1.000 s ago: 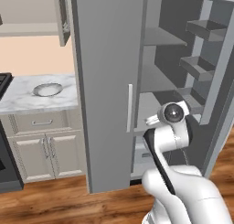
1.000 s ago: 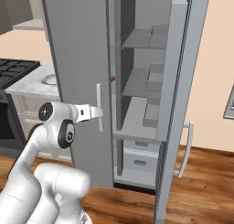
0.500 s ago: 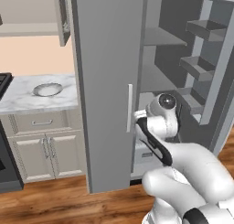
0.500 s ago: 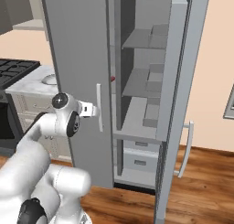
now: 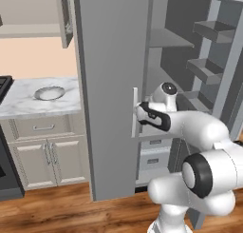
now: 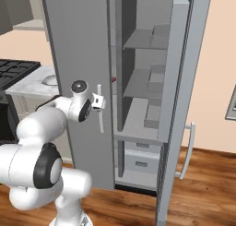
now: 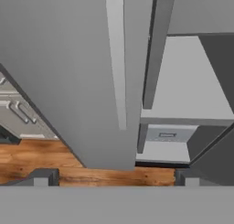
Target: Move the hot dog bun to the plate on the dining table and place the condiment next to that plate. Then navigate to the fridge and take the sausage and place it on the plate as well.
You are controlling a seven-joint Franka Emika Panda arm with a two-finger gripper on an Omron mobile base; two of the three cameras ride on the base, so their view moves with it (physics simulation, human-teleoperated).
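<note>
The tall grey fridge stands before me, its left door shut and its right door swung wide open. Grey shelves show inside. My gripper is open and empty, right at the shut door's vertical handle, not touching it. In the hand view the two fingertips stand wide apart beneath the handle. A small dark-red speck shows past the shut door's edge at a shelf; it is too small to name.
A marble counter with a small silvery dish stands left of the fridge, over beige cabinets. A black stove lies further left. Fridge drawers sit low inside. The floor is wood.
The arm has folded back toward the base and the hand has risen slightly and shifted closer to the shut door's handle. The gripper has stayed open. The base has not moved.
</note>
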